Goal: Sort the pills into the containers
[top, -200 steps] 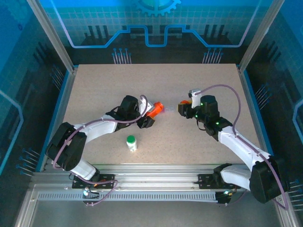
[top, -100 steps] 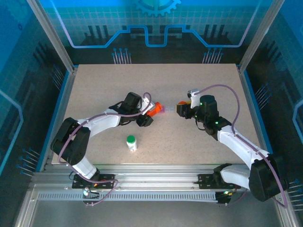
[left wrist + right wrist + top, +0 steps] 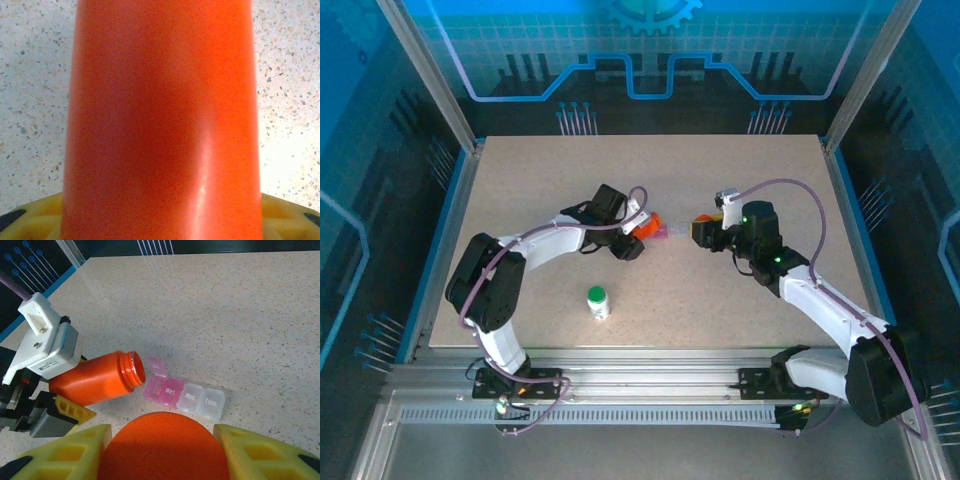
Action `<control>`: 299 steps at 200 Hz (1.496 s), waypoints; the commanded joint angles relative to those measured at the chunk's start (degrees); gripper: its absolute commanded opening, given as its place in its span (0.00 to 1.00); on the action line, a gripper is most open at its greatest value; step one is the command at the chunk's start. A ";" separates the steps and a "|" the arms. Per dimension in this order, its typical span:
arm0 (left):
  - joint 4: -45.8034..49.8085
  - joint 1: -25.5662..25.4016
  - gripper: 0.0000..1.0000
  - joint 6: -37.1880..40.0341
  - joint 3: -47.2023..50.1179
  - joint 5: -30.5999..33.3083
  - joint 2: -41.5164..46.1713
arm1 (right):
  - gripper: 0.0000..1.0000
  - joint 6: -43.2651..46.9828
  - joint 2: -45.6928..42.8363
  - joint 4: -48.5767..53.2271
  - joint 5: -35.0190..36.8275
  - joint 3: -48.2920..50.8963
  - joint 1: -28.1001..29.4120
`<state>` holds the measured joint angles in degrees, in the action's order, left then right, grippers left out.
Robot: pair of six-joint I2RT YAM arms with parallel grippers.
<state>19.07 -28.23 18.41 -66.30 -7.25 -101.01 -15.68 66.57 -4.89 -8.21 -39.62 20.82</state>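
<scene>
Desk speckled beige; toward its front edge, white bottle upright under green cap; left end effector clenched on orange bottle, tipped over, open mouth just beside pill box; pink end lid raised, Mon and Tues lids down; right end effector grasping orange cap near pill box.

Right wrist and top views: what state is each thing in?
Orange bottle: uncapped, tipped, mouth toward organizer, held by left end effector.
Pill organizer: end lid nearest bottle open; three labelled lids shut.
Orange cap: off, held in right end effector.
White bottle: upright, green cap on.
</scene>
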 commanded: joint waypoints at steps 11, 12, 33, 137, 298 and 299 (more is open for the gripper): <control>5.88 0.43 0.00 0.93 -3.57 0.71 -1.36 | 0.00 -0.69 0.19 -0.92 -1.11 -0.70 -0.79; 5.97 0.44 0.00 0.93 -3.66 0.73 -1.37 | 0.00 -0.68 0.21 -0.96 -1.11 -0.72 -0.79; 8.37 0.43 0.00 1.32 -5.16 1.12 -2.29 | 0.00 -0.80 0.23 -0.87 -1.23 -0.81 -0.83; 15.53 0.39 0.00 2.56 -11.17 3.22 -7.46 | 0.00 -1.02 0.34 -0.25 -1.81 -1.23 -0.79; 35.00 -1.58 0.00 5.79 -28.68 8.93 -18.35 | 0.00 -1.06 0.22 1.29 -2.95 -2.22 -0.81; 35.12 -1.57 0.00 5.82 -28.78 8.97 -18.39 | 0.00 -1.08 0.23 1.33 -2.91 -2.22 -0.80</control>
<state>48.47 -29.02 22.74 -91.70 0.08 -117.91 -16.14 66.76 -3.84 -9.96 -39.81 20.82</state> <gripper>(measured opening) 0.537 0.491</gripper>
